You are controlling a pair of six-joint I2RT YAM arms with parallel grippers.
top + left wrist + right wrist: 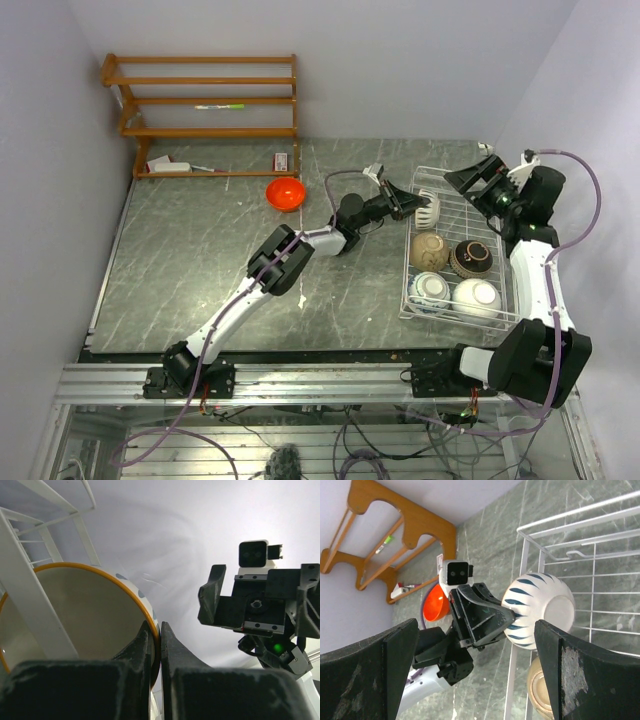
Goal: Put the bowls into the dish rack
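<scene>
My left gripper (410,203) is shut on the rim of a white bowl with blue stripes (429,209), held on its side at the back left of the white wire dish rack (512,290). In the left wrist view the fingers (172,650) pinch its orange-edged rim (125,587). My right gripper (478,178) is open and empty above the rack's back right, facing that bowl (540,610). The rack holds a tan bowl (429,250), a dark brown bowl (472,258), a blue-patterned bowl (431,290) and a white bowl (476,297). An orange-red bowl (285,193) sits on the table.
A brown wooden shelf unit (205,100) stands at the back left against the wall, with small items on its lowest shelf. White walls close in on the left, back and right. The rack's raised wire rim (570,555) runs beside the held bowl.
</scene>
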